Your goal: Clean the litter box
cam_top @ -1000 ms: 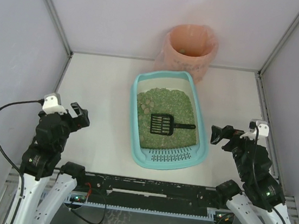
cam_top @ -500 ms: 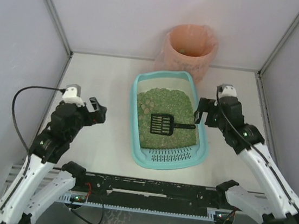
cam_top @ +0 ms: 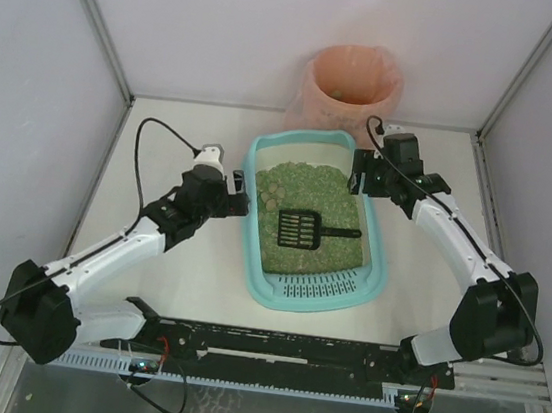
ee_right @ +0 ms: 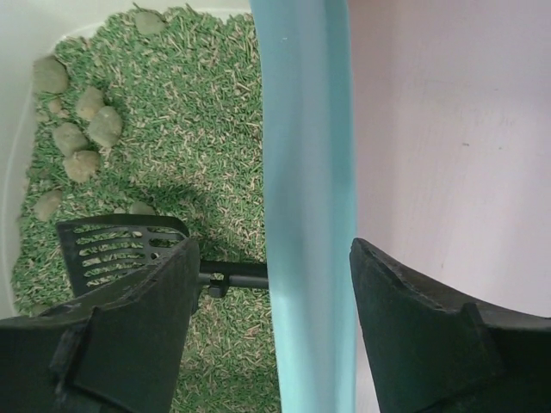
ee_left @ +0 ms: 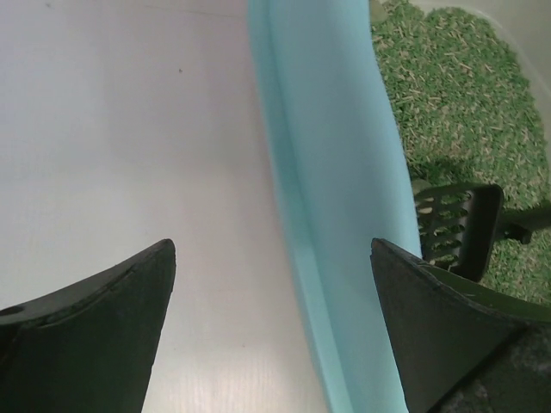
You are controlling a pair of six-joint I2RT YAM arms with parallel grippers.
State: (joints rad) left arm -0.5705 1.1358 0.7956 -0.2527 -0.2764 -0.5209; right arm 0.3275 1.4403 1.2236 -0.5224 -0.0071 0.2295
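The light-teal litter box (cam_top: 248, 248) lies mid-table, filled with green litter (cam_top: 319, 187), its slotted grate end (cam_top: 311, 289) nearest the arm bases. A black slotted scoop (cam_top: 303, 230) rests on the litter. My left gripper (cam_top: 241, 186) is just outside the box's left rim (ee_left: 336, 172); its jaws (ee_left: 271, 249) are wide open and touch nothing. My right gripper (cam_top: 361, 173) straddles the right rim (ee_right: 306, 129). It (ee_right: 274, 243) is open, one finger over the litter and one outside, with a gap on each side of the rim. Grey clumps (ee_right: 86, 129) lie in the litter.
A round bin lined with a pink bag (cam_top: 351, 90) stands behind the box against the back wall. White walls close in the table on the left, right and back. The scoop's handle (ee_right: 237, 274) runs toward the right rim.
Both arms have swung from the near edge up to the litter box's sides. The right gripper's jaws have narrowed around the rim; the left stays wide open.
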